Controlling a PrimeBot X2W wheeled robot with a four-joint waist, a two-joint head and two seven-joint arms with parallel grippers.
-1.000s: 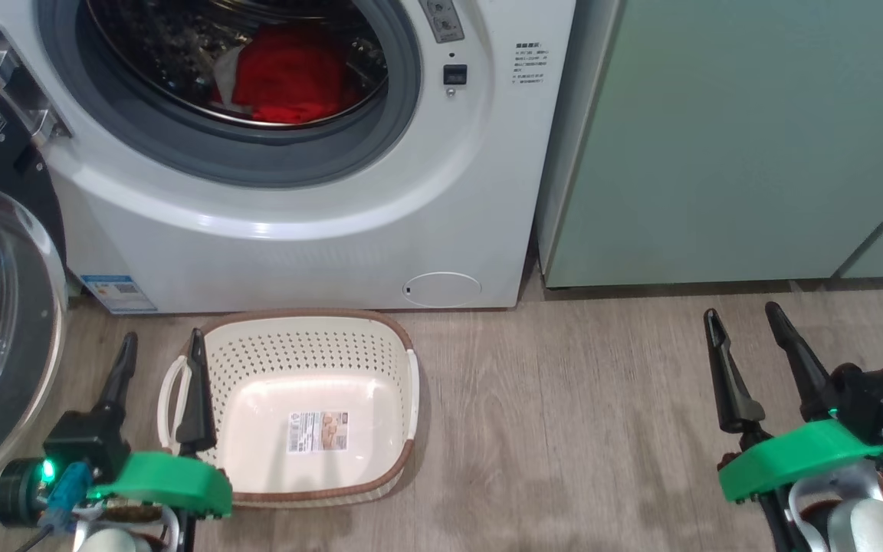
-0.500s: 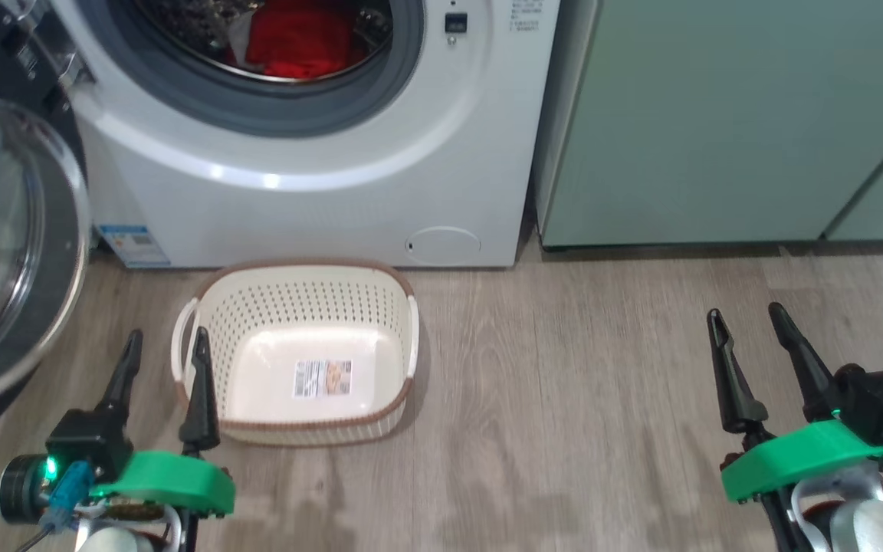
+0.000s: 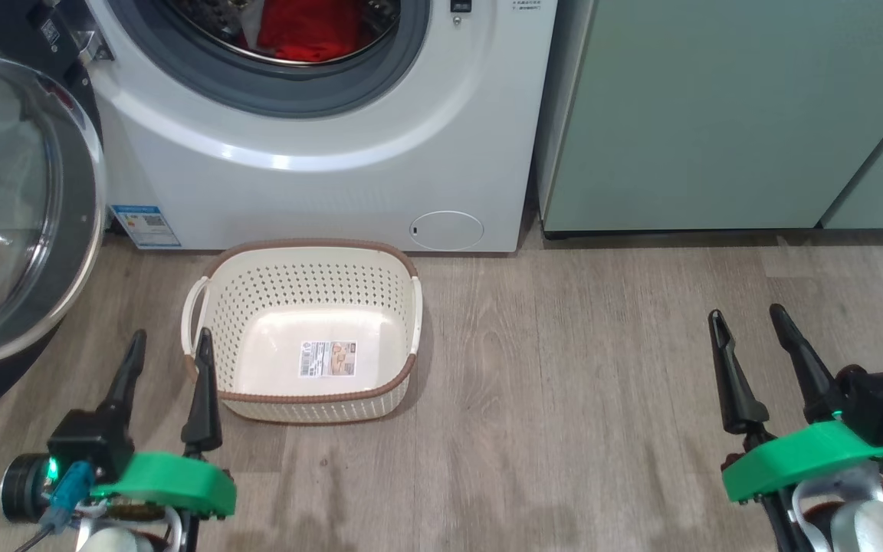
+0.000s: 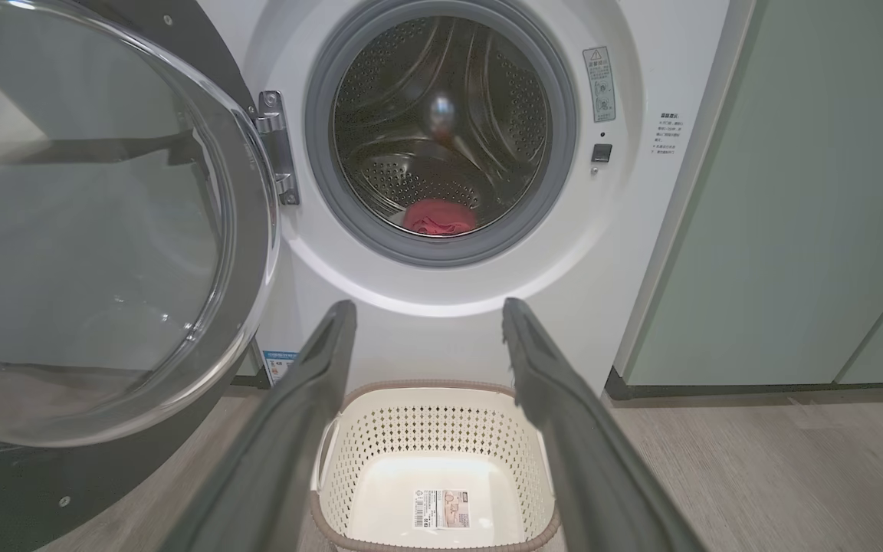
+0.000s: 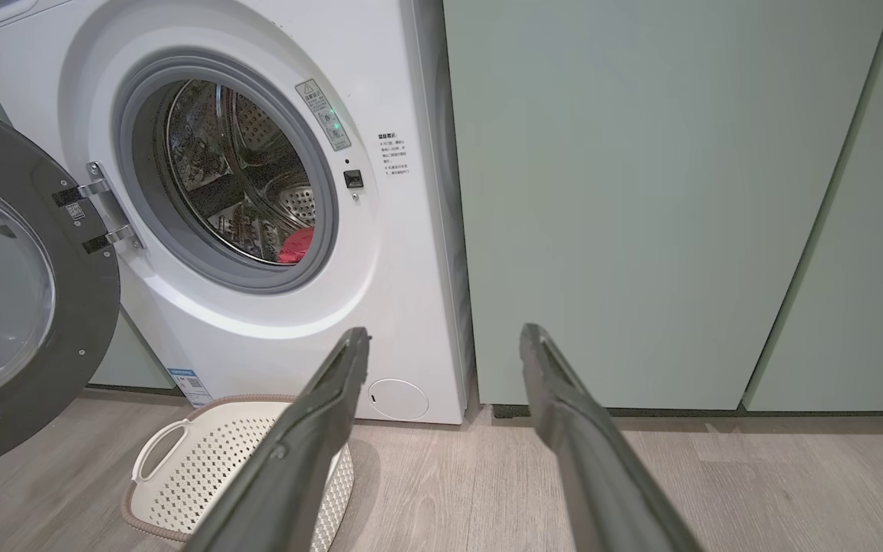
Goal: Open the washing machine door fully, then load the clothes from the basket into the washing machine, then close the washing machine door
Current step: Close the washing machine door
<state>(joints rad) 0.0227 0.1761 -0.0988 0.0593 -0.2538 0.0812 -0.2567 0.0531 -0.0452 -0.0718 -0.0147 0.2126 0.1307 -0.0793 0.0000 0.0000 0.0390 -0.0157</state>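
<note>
You have the clothes (image 3: 305, 31) inside the washing machine (image 3: 319, 176); the washing machine door (image 3: 4, 192) stands open, left; the basket (image 3: 311, 247) sits on the floor (image 3: 564, 383); left gripper (image 3: 170, 334) and right gripper (image 3: 744, 310): jaws spread.

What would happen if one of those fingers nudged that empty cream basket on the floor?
The basket looks like thin perforated plastic and holds nothing, so it is probably very light. On the smooth wood-look floor it would likely slide rather than resist. Being low and wide, it seems unlikely to tip.
</note>
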